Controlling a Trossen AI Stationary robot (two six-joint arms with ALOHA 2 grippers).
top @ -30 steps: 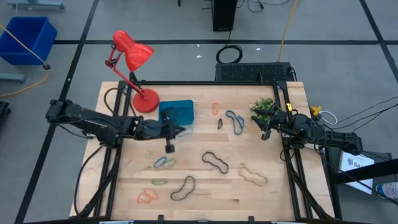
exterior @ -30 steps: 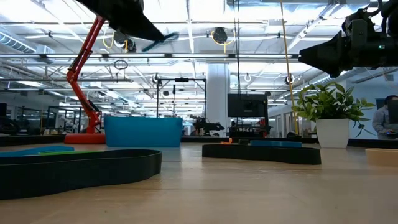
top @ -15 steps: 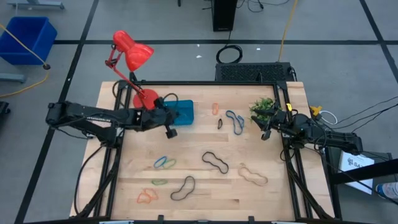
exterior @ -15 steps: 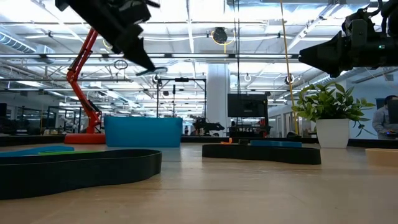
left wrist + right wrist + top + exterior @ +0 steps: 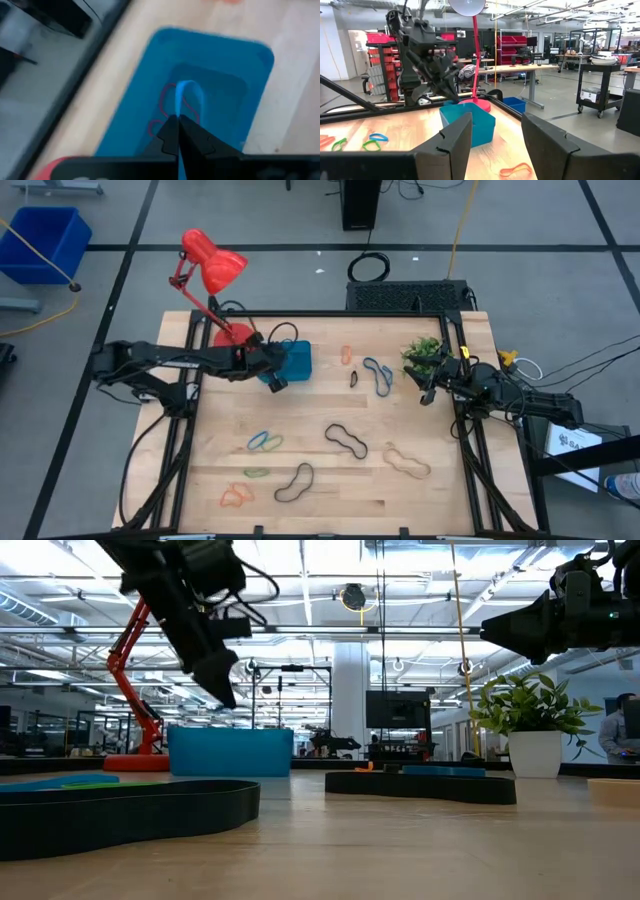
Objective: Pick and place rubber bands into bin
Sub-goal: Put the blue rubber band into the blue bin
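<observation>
The teal-blue bin stands on the table next to the red lamp's base. My left gripper hovers over the bin's near left part, pointing down at a slant and shut on a blue rubber band. A red band lies on the bin's floor. Other rubber bands lie flat on the wood: blue-grey, black, tan, blue-green, orange. My right gripper waits open at the table's right side, by the plant. My left gripper pinches the blue rubber band between its two fingertips, coming from above at a slant. The band's loop sticks out past the fingertips over the inside of the bin. Whether the loop touches the bin's floor I cannot tell.
A red desk lamp leans over the far left corner, its base beside the bin. A potted plant stands at the far right. A black cable arcs over the left arm. A big blue crate sits on the floor.
My left gripper, still shut on the blue band, has swung toward the table's far edge, from over the bare wood to over the bin. It has sunk and tipped farther downward, carrying the band along.
</observation>
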